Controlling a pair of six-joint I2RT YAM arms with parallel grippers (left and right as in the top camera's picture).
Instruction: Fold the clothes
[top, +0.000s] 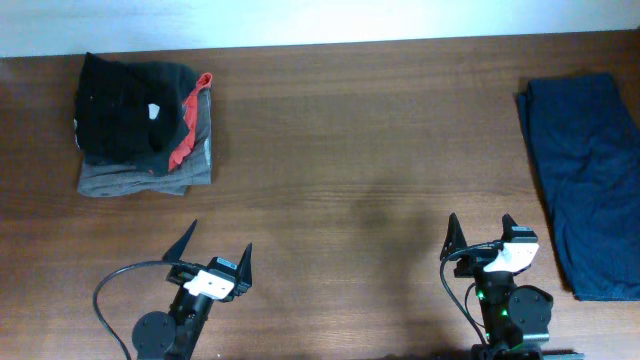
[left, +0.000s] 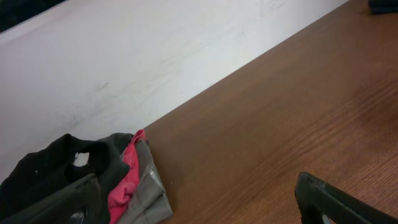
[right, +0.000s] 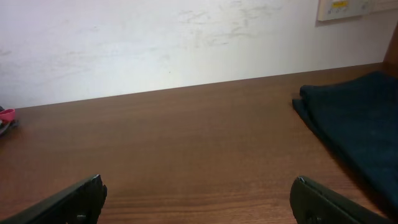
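Note:
The clothes (top: 588, 180), a dark navy wrinkled garment, lie flat along the table's right edge; the right wrist view shows them (right: 357, 118) at the right. My right gripper (top: 481, 230) is open near the front edge, left of the garment and apart from it, with nothing between its fingers. Over at the front left, my left gripper (top: 218, 243) also stands open and holds nothing. In the right wrist view the fingertips (left: 326, 199) (right: 74, 200) show over bare wood.
A stack of folded garments sits at the back left: a black one with a white tag (top: 130, 105) on top of red (top: 190, 125) and grey (top: 140, 180) ones. The wooden table (top: 350, 150) meets a white wall (right: 186, 43) at the back.

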